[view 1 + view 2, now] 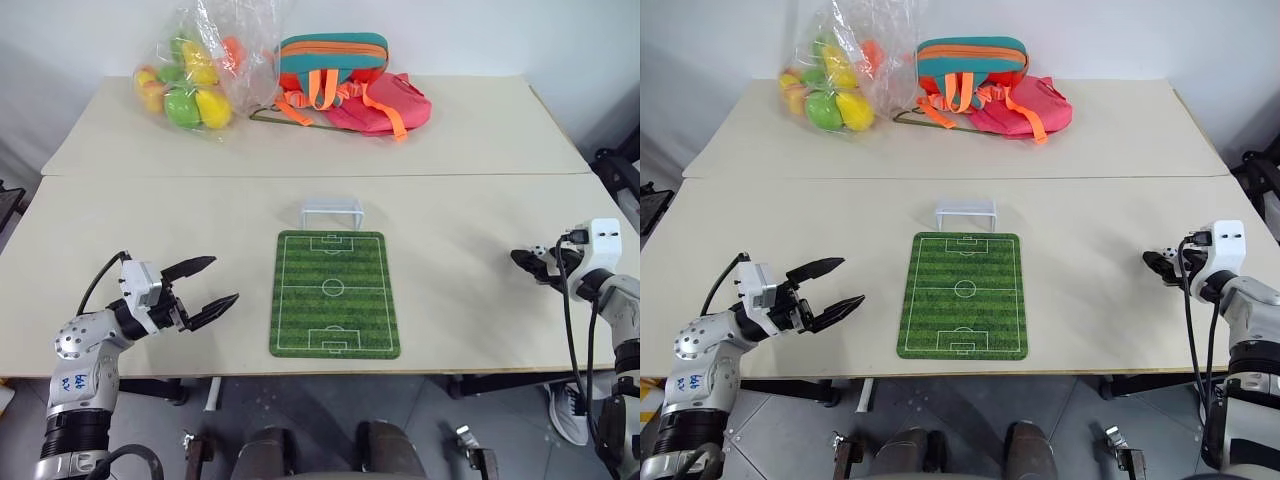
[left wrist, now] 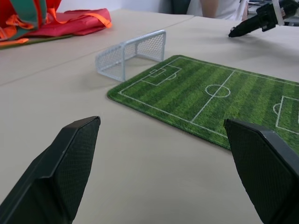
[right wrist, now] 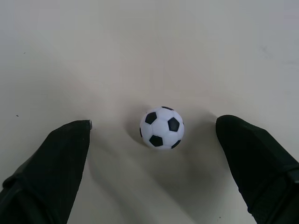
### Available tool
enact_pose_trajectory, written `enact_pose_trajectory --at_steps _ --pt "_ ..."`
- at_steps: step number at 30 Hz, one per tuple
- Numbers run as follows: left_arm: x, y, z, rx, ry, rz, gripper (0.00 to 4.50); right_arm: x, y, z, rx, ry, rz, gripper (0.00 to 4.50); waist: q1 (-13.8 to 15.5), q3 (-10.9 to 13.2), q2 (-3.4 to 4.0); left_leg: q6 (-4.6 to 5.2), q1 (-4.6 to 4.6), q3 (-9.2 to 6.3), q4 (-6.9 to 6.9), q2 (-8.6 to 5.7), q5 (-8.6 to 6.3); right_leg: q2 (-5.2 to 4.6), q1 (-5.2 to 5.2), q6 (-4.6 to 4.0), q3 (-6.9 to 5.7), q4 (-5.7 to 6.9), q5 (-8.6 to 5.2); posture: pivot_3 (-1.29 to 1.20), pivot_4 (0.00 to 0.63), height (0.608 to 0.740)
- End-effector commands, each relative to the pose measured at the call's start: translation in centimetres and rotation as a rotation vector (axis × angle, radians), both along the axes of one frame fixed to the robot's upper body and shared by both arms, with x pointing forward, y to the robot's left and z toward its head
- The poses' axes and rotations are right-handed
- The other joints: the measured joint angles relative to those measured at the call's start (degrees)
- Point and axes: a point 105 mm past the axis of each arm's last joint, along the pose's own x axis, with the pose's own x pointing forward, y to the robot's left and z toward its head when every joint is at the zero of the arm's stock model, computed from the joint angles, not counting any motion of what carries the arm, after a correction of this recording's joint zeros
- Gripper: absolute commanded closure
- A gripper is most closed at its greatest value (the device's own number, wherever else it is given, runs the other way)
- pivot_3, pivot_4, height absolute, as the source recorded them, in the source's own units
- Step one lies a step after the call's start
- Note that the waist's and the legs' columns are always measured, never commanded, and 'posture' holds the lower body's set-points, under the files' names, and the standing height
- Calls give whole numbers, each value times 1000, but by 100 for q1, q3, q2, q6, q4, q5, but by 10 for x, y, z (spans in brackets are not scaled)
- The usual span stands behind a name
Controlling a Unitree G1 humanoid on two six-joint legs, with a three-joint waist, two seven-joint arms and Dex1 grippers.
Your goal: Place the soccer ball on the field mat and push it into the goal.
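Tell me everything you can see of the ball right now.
The ball is small, round and white with black patches, smooth and hard-looking like plastic. It sits on the bare table to the right of the mat, not yet on it. It lies between the open fingers of the right tool, with a gap on both sides; neither finger touches it.

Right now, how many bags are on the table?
2: a clear bag of colored toy fruit at the far left, and a teal-and-pink backpack beside it. None seem hidden.
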Motion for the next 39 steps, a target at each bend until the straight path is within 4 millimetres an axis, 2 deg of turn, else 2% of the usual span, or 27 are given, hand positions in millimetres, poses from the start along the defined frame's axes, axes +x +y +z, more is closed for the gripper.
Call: enact_pose_trajectory --at_steps 1,3,8,11,12,16,18,20,24,28,30,32,36,39 --pt "-3 -2 12 -12 -59 -6 0 2 4 -9 44 19 2 404 -2 -1 -3 0 1 -3 3 1 0 0 4 0 -1 0 0 0 150 740" --pt "-2 -2 13 -14 -64 -9 0 4 3 -7 45 11 -9 922 -7 -1 -3 0 2 -3 5 1 0 0 5 0 -2 0 0 0 150 740" --pt "-2 1 15 -14 -66 -19 0 5 9 4 29 -19 40 2610 -24 -1 -2 0 3 -3 4 2 0 1 6 0 -3 1 0 0 150 740" --pt "-1 4 14 -10 -57 -25 0 7 23 21 -20 -73 122 3555 -17 0 0 0 3 -4 4 2 0 1 5 0 -3 1 0 0 150 740" --pt "-1 4 13 -10 -52 -32 0 7 36 31 -52 -99 188 3659 -12 0 1 0 2 -4 4 2 0 1 5 0 -3 0 0 0 150 740" --pt "-1 6 15 -52 -64 -78 0 0 99 60 -133 -157 463 3658 0 3 8 0 2 -5 3 2 0 0 3 0 -2 1 0 0 150 740" --pt "2 8 16 -58 -74 -90 0 -8 142 69 -134 -164 647 3658 11 3 8 0 1 -8 5 4 0 0 3 0 -4 1 0 0 150 740" --pt "2 8 15 -50 -75 -122 0 -18 179 71 -166 -160 809 3658 19 3 8 -1 1 -13 7 3 0 0 4 0 -9 3 0 0 150 740" --pt "-2 7 12 -30 -72 -194 0 -45 241 63 -245 -130 1124 3658 28 3 7 0 -6 -22 9 -5 -1 -2 4 0 -20 2 0 0 150 740" --pt "-10 7 4 1 -44 -252 0 -67 277 53 -278 -92 1340 3658 27 5 4 1 -20 -37 23 -12 -2 -2 4 0 -38 2 0 0 150 740" --pt "-19 7 -2 26 -17 -285 0 -84 294 40 -326 -49 1486 3658 19 4 2 1 -20 -36 27 -14 -3 0 4 0 -40 2 0 0 150 740" --pt "-23 7 -3 28 -13 -289 0 -95 301 29 -359 -17 1576 3658 13 4 2 -1 -19 -37 27 -12 -4 0 4 0 -41 3 0 0 150 740" --pt "-27 5 -5 21 -18 -268 0 -97 313 8 -401 14 1672 3658 13 5 -5 -2 -20 -39 33 -12 -5 1 4 -1 -45 4 0 0 150 740" --pt "-29 4 -5 17 -18 -258 0 -93 319 6 -389 14 1688 3658 15 5 -5 -2 -20 -39 39 -9 -5 -1 7 -1 -44 6 0 0 150 740"
